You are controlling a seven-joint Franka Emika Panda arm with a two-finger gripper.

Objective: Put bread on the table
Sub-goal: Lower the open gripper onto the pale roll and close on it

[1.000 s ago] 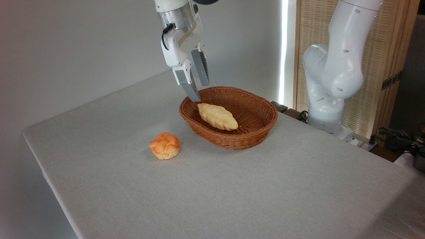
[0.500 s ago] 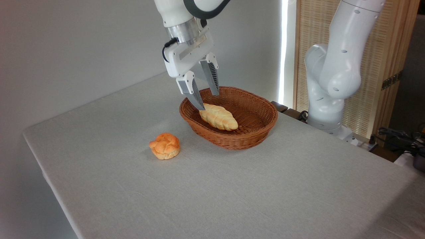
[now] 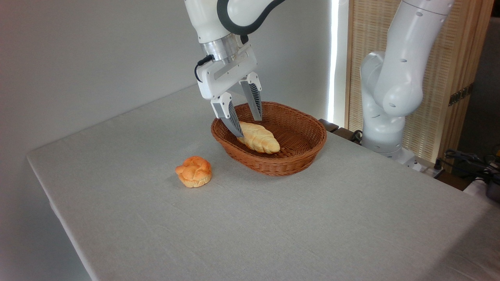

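Bread, a pale golden braided loaf [image 3: 258, 139], lies inside the oval brown wicker basket [image 3: 289, 162], its long axis running from 10 o'clock to 4 o'clock. Jaws of the white gripper [image 3: 249, 125] stand apart over its 10 o'clock end, one finger at either side, neither pressing in. Grey-clothed counter [image 3: 273, 226] spreads around; an orange knotted bun [image 3: 194, 171] sits at the basket's 8 o'clock

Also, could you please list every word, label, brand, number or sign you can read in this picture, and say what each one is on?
None: no readable text shows on the gripper, the bread, the basket, the bun or the table.
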